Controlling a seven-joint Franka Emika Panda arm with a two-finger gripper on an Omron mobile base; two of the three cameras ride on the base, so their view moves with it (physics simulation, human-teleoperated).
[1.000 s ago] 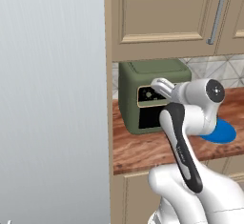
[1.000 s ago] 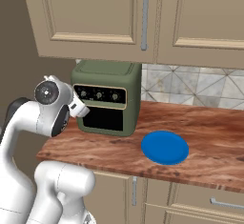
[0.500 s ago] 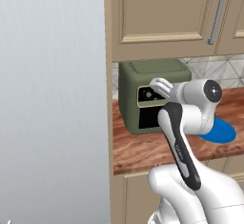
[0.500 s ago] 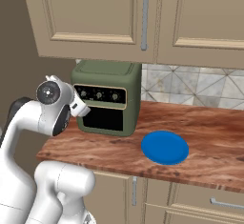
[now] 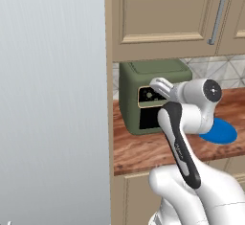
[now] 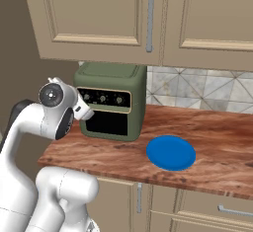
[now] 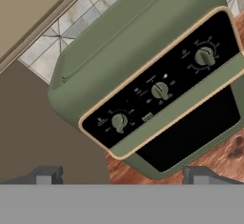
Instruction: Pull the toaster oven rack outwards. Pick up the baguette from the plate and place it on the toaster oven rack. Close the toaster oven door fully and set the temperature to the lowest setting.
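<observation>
You are facing the oven (image 7: 143, 85) with your gripper (image 7: 121, 175) spread empty, plate (image 6: 170, 153) bare, door (image 7: 190, 130) shut, knobs seemingly remaining.

— How's the light?
— Even and soft, bright overall. The wooden counter (image 6: 207, 132) carries a faint sheen and only weak shadows, darkest at its back edge under the toaster oven (image 6: 112, 100).
— Any blur?
— None; the edges are sharp but look rendered and slightly jagged. The grey panel (image 5: 52, 99) shows a pale vertical gradient.
</observation>
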